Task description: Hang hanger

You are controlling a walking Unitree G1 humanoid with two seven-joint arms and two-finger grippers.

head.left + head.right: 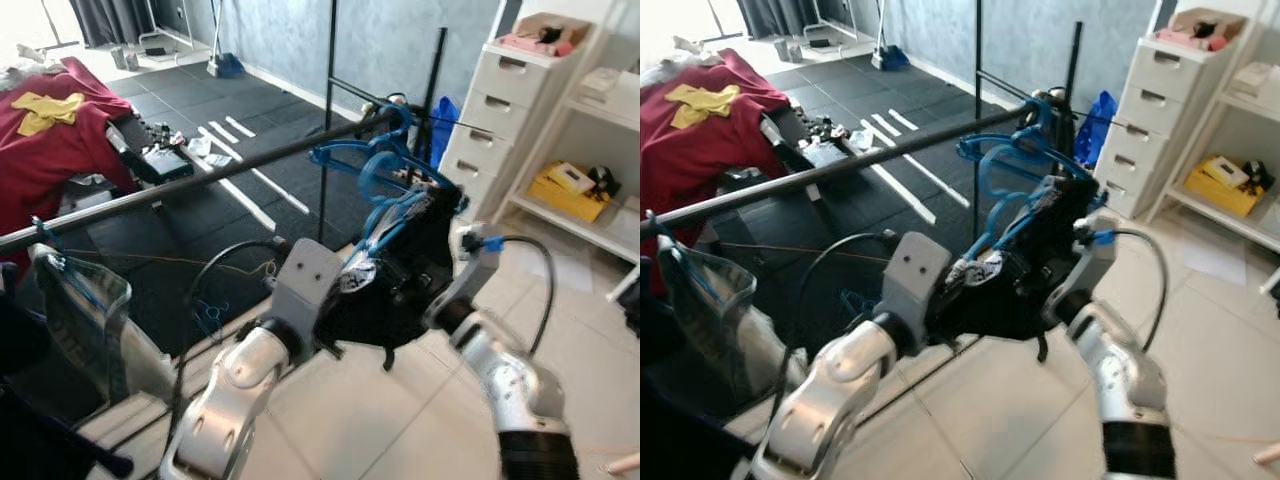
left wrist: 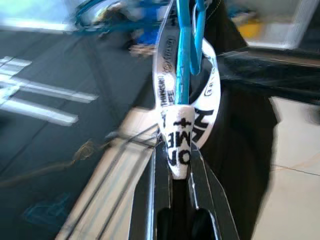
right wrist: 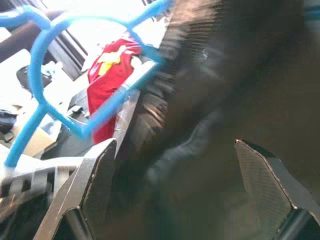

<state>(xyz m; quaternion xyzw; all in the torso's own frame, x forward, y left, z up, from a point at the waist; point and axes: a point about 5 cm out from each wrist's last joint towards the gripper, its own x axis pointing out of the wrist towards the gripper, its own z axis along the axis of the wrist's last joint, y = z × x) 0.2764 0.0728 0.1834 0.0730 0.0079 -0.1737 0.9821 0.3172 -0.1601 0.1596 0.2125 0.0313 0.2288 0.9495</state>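
A blue plastic hanger [image 1: 385,165] carries a black garment [image 1: 400,290] just in front of the dark clothes rail [image 1: 200,180]. Its hook [image 1: 398,118] sits close to the rail's right end; whether it rests on the rail I cannot tell. My left gripper [image 2: 177,165] is shut on the garment's white printed neck band [image 2: 172,135], where the blue hanger strands run down. My right gripper [image 3: 175,170] is open, its fingers [image 3: 95,175] spread wide against the black fabric on the garment's right side. In the head views the right wrist [image 1: 468,262] is beside the cloth.
A grey-white garment on a blue hanger hangs on the rail at the left. Two upright black poles [image 1: 328,100] stand behind the rail. A white drawer unit [image 1: 500,110] and shelves with a yellow item [image 1: 570,185] are at the right. A red cloth [image 1: 50,140] lies far left.
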